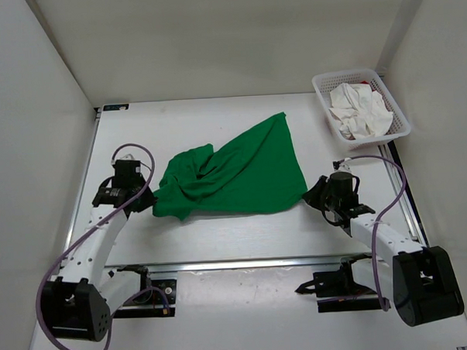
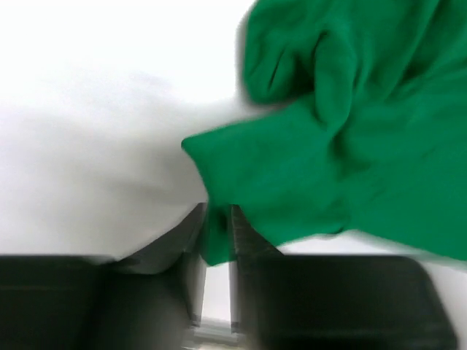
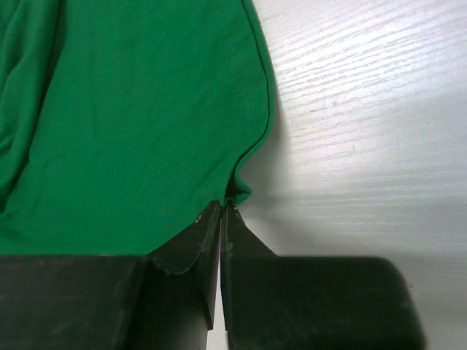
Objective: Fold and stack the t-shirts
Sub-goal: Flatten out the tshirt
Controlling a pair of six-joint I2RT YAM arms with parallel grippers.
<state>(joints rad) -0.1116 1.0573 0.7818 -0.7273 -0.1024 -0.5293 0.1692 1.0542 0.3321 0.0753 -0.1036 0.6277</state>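
Mid-table, looks limp and light, best pinched at hems: green shirt (image 1: 233,175) clamped at right corner by right gripper (image 3: 221,208), left edge just released by left gripper (image 2: 217,219).

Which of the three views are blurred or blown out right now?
Left wrist: motion-blurred, the green t-shirt has smeared edges, and the table is blown out to near white. Right wrist: sharp, with hem stitching and table grain readable. Top external: evenly lit, in focus, no glare.
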